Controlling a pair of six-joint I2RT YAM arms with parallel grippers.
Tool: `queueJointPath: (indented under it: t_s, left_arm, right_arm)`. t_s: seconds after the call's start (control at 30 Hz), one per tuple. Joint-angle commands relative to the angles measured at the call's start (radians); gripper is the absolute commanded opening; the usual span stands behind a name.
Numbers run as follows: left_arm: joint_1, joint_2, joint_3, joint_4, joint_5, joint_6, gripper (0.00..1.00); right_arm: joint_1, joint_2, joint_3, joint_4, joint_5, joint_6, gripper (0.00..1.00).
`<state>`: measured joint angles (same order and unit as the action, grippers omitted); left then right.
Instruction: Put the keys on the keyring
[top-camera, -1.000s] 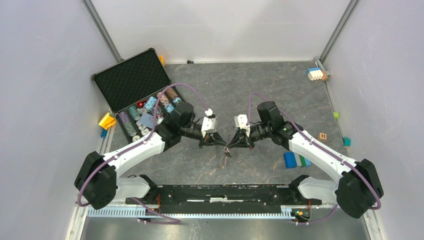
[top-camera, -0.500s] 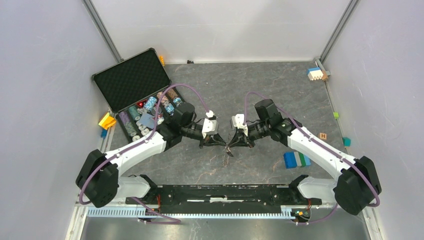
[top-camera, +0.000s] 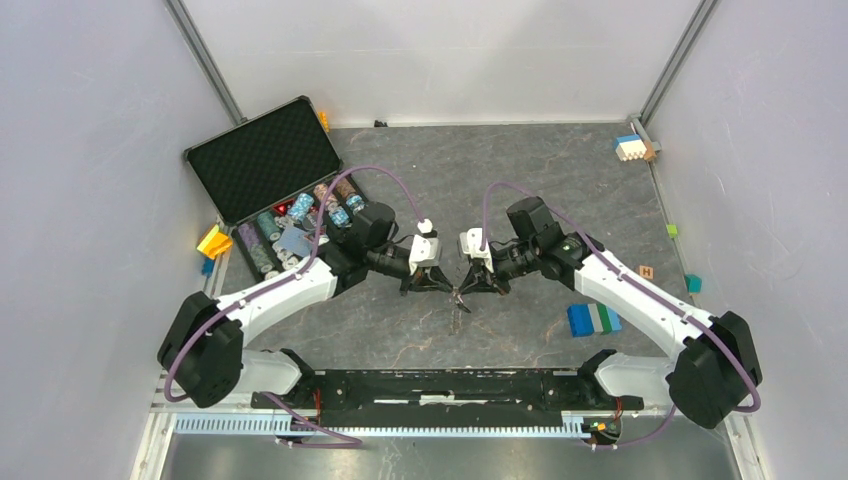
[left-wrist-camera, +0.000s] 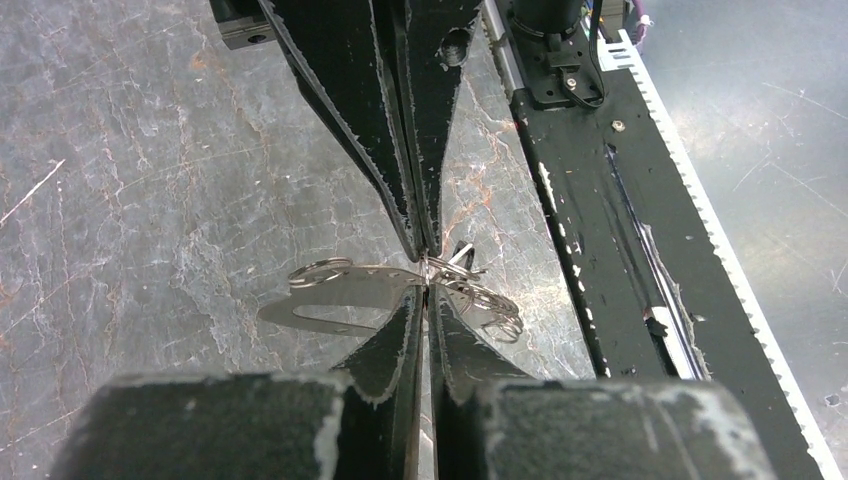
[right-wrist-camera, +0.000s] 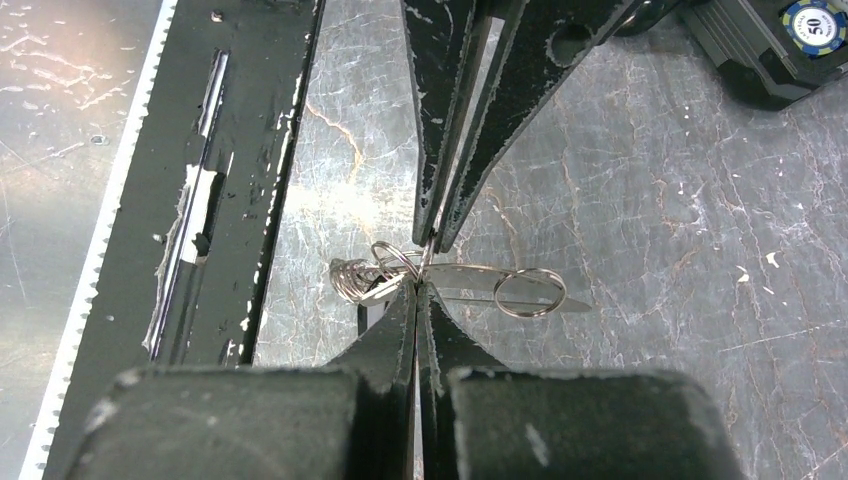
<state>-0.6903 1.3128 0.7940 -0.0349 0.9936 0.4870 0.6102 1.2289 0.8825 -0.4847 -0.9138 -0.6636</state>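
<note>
The keyring (left-wrist-camera: 335, 300) is a flat grey metal loop held level above the table between the two grippers, also seen in the right wrist view (right-wrist-camera: 480, 278). Small split rings hang off it, one large (right-wrist-camera: 530, 292) and a bunched cluster (left-wrist-camera: 492, 302). My left gripper (left-wrist-camera: 428, 287) is shut on the keyring's end. My right gripper (right-wrist-camera: 418, 283) is shut on the same spot from the opposite side. Their tips meet mid-table (top-camera: 458, 291). A thin dark piece (top-camera: 456, 318) dangles beneath, the key as far as I can tell.
An open black case (top-camera: 262, 160) of poker chips stands at the back left, a yellow block (top-camera: 213, 241) beside it. Blue-green blocks (top-camera: 592, 318) and a wooden cube (top-camera: 645, 271) lie to the right. A white-blue block (top-camera: 632, 148) sits far right. The black base rail (top-camera: 450, 385) runs along the front.
Both wrists have drawn slightly closer together and a little away from the base rail, still joined at the keyring. The left jaws have stayed shut.
</note>
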Motion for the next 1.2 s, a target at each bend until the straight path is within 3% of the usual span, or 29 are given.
queueJointPath:
  t_s: [0.0, 0.13, 0.4, 0.5, 0.93, 1.17]
  left_arm:
    - [-0.003, 0.011, 0.048, -0.018, 0.002, 0.025, 0.09]
    - [-0.007, 0.022, 0.060, -0.025, -0.001, 0.023, 0.11]
    - [-0.008, 0.028, 0.068, -0.036, -0.007, 0.040, 0.29]
    - [-0.008, 0.034, 0.073, -0.036, -0.003, 0.054, 0.32]
    - [-0.008, 0.034, 0.130, -0.115, -0.018, 0.120, 0.29]
    - [-0.009, 0.031, 0.114, -0.115, -0.003, 0.130, 0.22]
  right_arm:
    - [0.012, -0.002, 0.049, 0.020, 0.009, -0.004, 0.00]
    - [0.019, 0.004, 0.055, 0.021, 0.026, 0.006, 0.00]
    - [0.031, 0.020, 0.095, -0.020, 0.080, 0.012, 0.00]
    - [0.033, 0.024, 0.105, -0.035, 0.092, 0.012, 0.00]
    - [0.034, 0.035, 0.108, -0.054, 0.095, 0.016, 0.00]
    - [0.034, 0.032, 0.108, -0.045, 0.084, 0.022, 0.00]
